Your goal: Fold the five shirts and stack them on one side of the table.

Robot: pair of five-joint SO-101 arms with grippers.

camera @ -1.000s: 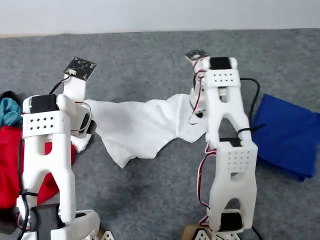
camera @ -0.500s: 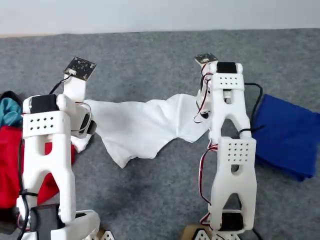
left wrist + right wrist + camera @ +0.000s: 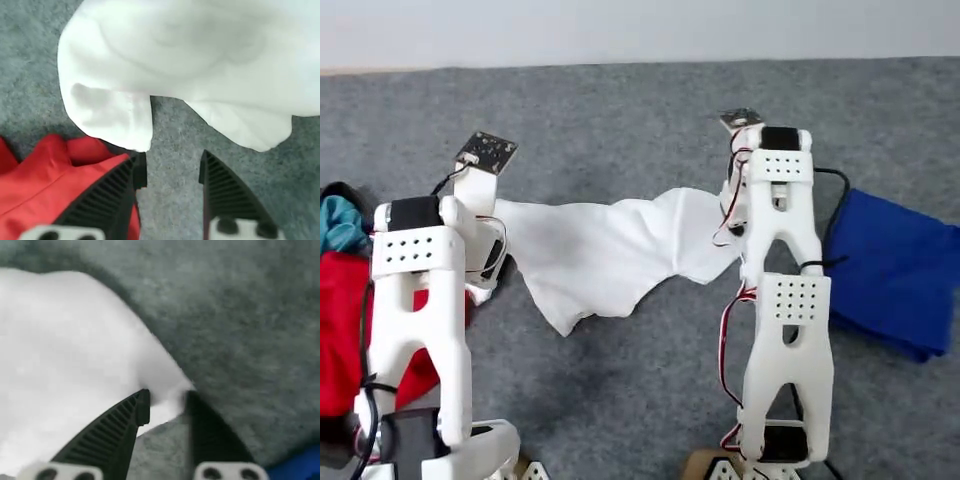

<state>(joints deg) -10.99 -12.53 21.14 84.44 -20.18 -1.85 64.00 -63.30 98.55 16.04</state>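
A white shirt [image 3: 610, 250] lies spread and crumpled on the grey table between my two arms. In the left wrist view, my left gripper [image 3: 170, 165] stands open over bare table. Just beyond its tips is a sleeve of the white shirt [image 3: 110, 115], and nothing is between the fingers. My right gripper [image 3: 167, 400] is closing at the shirt's other end, with a corner of the white shirt [image 3: 65, 355] lying between its tips. A folded blue shirt [image 3: 895, 270] rests at the right side. A red shirt [image 3: 340, 320] lies at the left edge, beside the left fingers [image 3: 115, 190].
A teal garment [image 3: 338, 222] sits bunched above the red one at the left edge. The grey table [image 3: 620, 110] runs open behind the arms up to a pale wall. A patch of the blue shirt [image 3: 305, 460] shows close to my right gripper.
My right arm has shifted a little to the right, toward the blue shirt. The left arm has tilted slightly. The white shirt has barely moved.
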